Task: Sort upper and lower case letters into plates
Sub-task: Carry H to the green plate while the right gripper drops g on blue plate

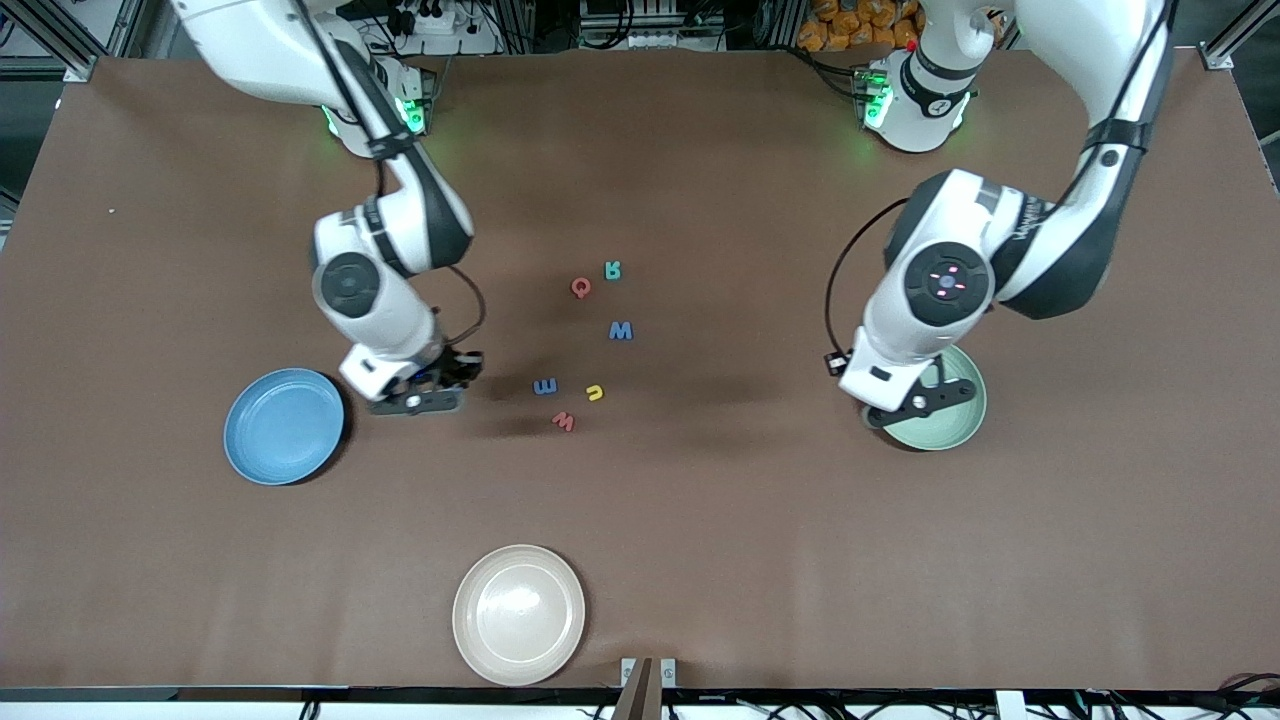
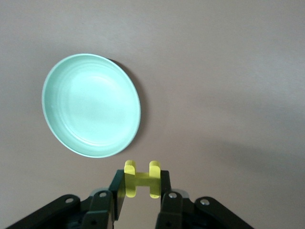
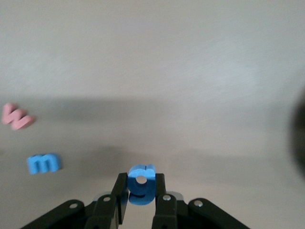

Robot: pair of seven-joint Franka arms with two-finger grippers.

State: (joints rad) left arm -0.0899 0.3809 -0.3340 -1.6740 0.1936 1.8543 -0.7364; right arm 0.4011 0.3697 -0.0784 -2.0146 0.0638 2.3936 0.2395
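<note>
My left gripper [image 2: 142,185] is shut on a yellow letter H [image 2: 142,177], up in the air at the edge of the pale green plate [image 2: 90,105], which has nothing in it. In the front view that gripper [image 1: 915,405] overlaps the green plate [image 1: 968,420]. My right gripper [image 3: 141,187] is shut on a small blue letter [image 3: 141,181]. It hangs over the table [image 1: 428,395] between the bare sky blue plate [image 1: 285,425] and the loose letters. On the table lie a red Q [image 1: 581,288], teal R [image 1: 612,270], blue W [image 1: 621,331], blue m [image 1: 546,386], yellow u [image 1: 595,393] and red w [image 1: 563,422].
A cream-beige plate [image 1: 519,614] sits near the front camera's edge of the brown table. The right wrist view shows the red w [image 3: 16,117] and the blue m [image 3: 44,163] on the mat beside the held letter.
</note>
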